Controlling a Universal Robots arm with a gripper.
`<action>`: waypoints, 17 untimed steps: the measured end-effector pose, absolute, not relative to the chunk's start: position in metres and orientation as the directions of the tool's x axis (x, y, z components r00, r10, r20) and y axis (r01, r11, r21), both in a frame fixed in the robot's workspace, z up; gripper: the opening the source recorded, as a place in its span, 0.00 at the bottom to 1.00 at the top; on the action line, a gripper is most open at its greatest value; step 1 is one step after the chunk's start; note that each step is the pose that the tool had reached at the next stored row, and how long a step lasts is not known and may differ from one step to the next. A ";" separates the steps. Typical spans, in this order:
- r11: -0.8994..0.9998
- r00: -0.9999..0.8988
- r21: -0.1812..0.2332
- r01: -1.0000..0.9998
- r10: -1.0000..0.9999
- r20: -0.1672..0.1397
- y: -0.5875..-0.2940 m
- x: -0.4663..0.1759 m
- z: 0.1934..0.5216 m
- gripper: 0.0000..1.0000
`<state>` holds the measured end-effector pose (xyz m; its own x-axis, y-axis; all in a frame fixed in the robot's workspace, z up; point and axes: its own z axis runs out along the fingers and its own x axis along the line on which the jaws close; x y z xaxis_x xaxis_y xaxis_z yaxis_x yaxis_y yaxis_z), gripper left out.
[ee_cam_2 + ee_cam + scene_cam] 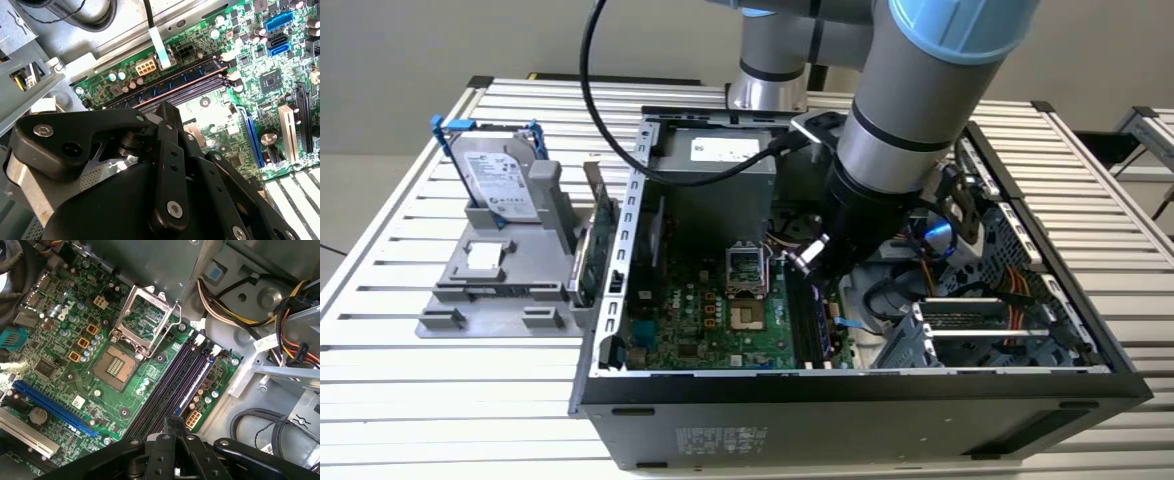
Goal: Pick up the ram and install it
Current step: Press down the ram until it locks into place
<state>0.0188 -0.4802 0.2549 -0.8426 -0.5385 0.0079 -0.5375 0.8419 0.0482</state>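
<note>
Gripper: fingers [175, 421] pressed together with nothing seen between them; in both wrist views the tips [164, 107] hang over one end of the memory slots; whether they touch anything cannot be told
Arm: reaches down into the open computer case [854, 400] in the exterior view, gripper [809, 262] low over the board
Ram: long, slim stick, dark blue-green with a row of black chips [175, 80]; stands on edge in the slot nearest the motherboard's edge [200, 380]; lies just beside a small white connector [146, 66]
Other slots: dark rows lying parallel to the ram [167, 385]
Motherboard: green [65, 340]; the open processor socket [117, 365] sits near its middle, its metal frame lifted
Hard drive: silver, propped upright on a grey stand [500, 180], on the table [400, 400] towards the exterior view's left edge, well apart from the case
</note>
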 end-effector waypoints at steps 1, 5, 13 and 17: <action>0.839 -0.840 0.048 -0.542 -0.543 0.008 -0.480 0.019 0.255 0.00; 0.829 -0.830 0.048 -0.557 -0.558 0.008 -0.480 0.019 0.255 0.00; 0.805 -0.806 0.049 -0.591 -0.592 0.007 -0.480 0.019 0.255 0.00; 0.793 -0.794 0.050 -0.607 -0.608 0.006 -0.480 0.019 0.255 0.00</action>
<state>0.0188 -0.4795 0.2549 -0.7937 -0.6082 0.0064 -0.6072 0.7929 0.0503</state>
